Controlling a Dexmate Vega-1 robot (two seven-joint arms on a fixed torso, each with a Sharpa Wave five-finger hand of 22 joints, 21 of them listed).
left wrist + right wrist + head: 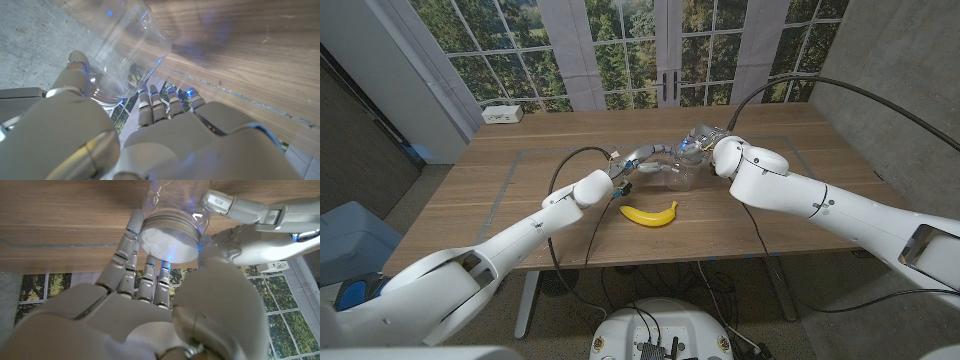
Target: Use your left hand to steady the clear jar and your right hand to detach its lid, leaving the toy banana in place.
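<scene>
Head view shows the left hand (642, 160) closing on the clear jar (677, 175), toy banana (649, 214) nearer the tabletop's (520, 190) front edge; right wrist view shows the right hand's (150, 305) fingers (131, 240) closed round the lid (167, 237).

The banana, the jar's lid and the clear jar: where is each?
banana (649, 214), head view, middle of the yellow fruit.
lid (166, 241), right wrist view, its flat white top.
clear jar (131, 46), left wrist view, its transparent side wall.
</scene>
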